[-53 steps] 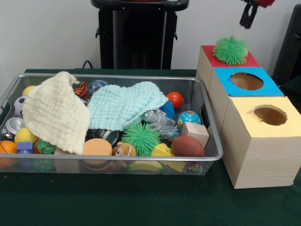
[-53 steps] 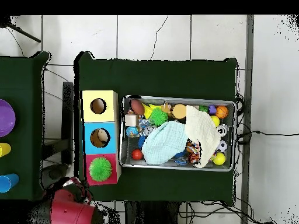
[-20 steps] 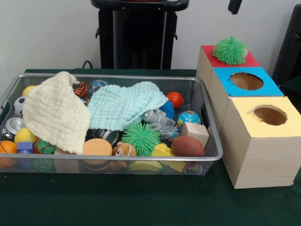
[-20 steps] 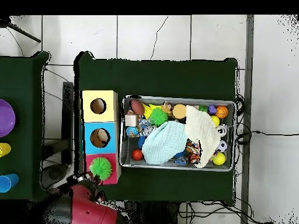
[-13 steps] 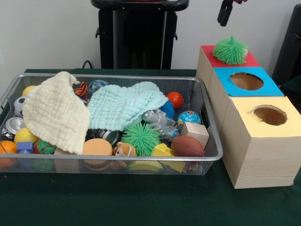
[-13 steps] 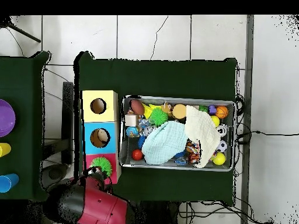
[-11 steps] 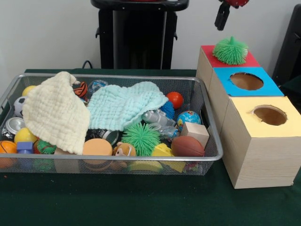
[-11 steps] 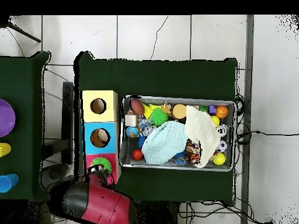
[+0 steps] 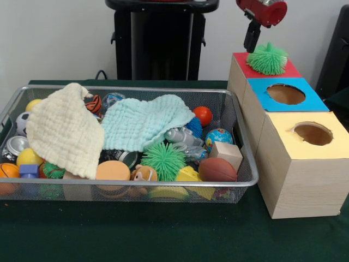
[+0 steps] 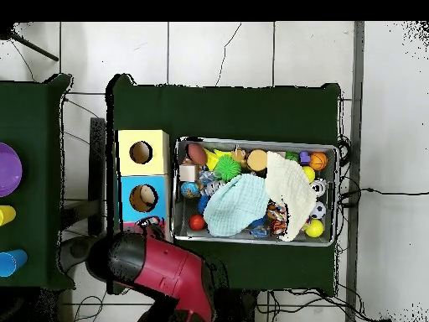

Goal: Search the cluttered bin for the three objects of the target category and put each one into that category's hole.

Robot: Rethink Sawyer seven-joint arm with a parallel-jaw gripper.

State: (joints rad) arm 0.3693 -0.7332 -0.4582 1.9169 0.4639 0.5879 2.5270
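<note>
A green spiky ball (image 9: pixel 267 58) rests on the red top of the far box (image 9: pixel 240 61). My gripper (image 9: pixel 252 39) hangs just above and to the left of that ball, under the red arm (image 9: pixel 262 11). In the overhead view the arm (image 10: pixel 159 268) covers the red box and the ball. A second green spiky ball (image 9: pixel 163 160) (image 10: pixel 226 168) lies in the wire bin (image 9: pixel 246 164). A third (image 9: pixel 53 170) peeks out from under the cream cloth (image 9: pixel 64 130). The blue box's hole (image 9: pixel 286 94) and the yellow box's hole (image 9: pixel 312 133) stand uncovered.
A mint cloth (image 9: pixel 144 123) drapes over the bin's middle. Around it lie balls, a brown football (image 9: pixel 217 170), a globe ball (image 9: pixel 218 137), a wooden block (image 9: pixel 226 154) and cans. A black pedestal (image 9: pixel 158 41) rises behind the bin.
The arm has swung in over the red box. The gripper has moved left and down, close to the green spiky ball. In the overhead view the arm now hides that ball.
</note>
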